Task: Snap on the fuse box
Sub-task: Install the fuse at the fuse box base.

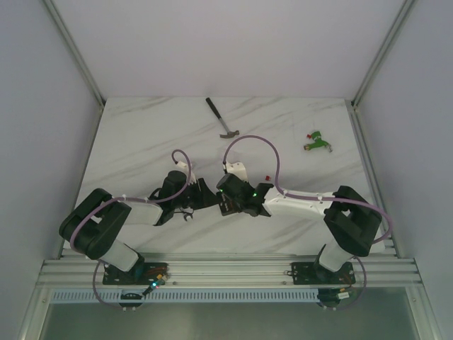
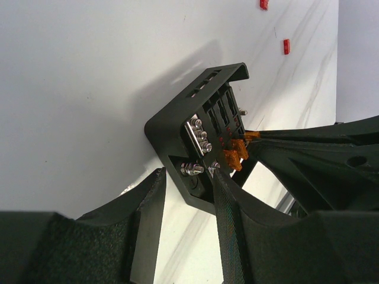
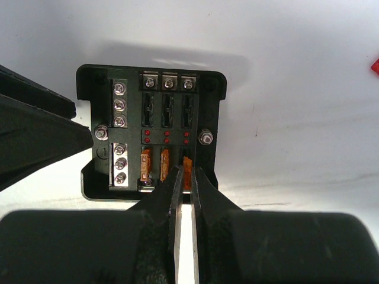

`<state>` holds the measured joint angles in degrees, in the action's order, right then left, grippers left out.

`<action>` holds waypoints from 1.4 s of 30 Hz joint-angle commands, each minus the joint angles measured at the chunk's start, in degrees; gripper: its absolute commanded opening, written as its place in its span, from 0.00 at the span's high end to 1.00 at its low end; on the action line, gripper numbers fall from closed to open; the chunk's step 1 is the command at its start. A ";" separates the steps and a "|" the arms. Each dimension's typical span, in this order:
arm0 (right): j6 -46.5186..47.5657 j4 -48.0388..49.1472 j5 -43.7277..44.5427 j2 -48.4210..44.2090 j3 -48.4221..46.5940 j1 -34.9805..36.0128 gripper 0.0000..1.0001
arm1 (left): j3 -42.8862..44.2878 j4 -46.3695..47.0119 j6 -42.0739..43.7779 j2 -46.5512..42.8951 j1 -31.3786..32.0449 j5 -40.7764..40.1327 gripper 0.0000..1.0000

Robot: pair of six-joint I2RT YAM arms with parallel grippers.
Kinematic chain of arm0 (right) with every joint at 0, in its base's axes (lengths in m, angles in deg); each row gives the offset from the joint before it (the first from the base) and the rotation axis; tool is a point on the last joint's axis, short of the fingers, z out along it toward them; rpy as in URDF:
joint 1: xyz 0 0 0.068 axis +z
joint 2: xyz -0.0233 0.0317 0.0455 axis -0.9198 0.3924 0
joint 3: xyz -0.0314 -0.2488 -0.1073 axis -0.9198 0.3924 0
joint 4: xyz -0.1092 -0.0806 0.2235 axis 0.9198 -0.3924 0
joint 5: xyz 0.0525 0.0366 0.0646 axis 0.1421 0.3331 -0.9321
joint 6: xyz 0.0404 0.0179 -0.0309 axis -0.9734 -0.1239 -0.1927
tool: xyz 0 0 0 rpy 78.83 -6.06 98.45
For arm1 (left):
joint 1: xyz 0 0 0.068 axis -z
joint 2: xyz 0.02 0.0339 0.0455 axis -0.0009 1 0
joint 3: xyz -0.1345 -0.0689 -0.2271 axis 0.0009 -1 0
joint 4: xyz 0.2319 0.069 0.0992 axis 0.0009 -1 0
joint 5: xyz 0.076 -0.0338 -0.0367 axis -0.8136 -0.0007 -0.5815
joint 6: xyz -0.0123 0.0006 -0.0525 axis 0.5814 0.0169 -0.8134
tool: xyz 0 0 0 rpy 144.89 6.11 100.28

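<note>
The fuse box is a square black box lying open side up on the white table, between both grippers in the top view. Two orange fuses sit in its near row. My right gripper is shut on a third orange fuse, held at the rightmost near slot. My left gripper is part open at the box's left edge, not holding it; it also shows in the right wrist view at the box's left edge.
A hammer lies at the back centre. A green-and-red connector piece lies at the back right. Loose red fuses lie on the table, and one at the right wrist view's edge.
</note>
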<state>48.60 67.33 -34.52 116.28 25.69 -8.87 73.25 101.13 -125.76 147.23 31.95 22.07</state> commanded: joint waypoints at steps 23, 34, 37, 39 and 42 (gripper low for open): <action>-1.19 -0.05 -0.93 -1.71 -0.27 0.12 0.69 | 1.28 1.02 -0.46 0.59 0.27 0.67 0.53; -2.30 -1.38 -4.11 -3.61 -1.53 -1.15 0.71 | 1.23 0.93 -0.42 0.50 0.27 0.73 0.54; -2.66 -1.58 -5.20 -3.40 -1.74 -1.62 0.73 | 1.31 0.93 -0.46 0.52 0.27 0.76 0.53; -2.79 -1.96 -5.23 -3.06 -2.10 -1.86 0.74 | 1.24 0.93 -0.46 0.49 0.27 0.76 0.53; -2.85 -2.63 -4.97 -2.21 -2.68 -2.06 0.76 | 1.28 0.93 -0.41 0.63 0.29 0.77 0.53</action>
<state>46.89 66.35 -39.25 113.81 25.52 -10.60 73.27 101.13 -126.13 147.32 31.95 22.09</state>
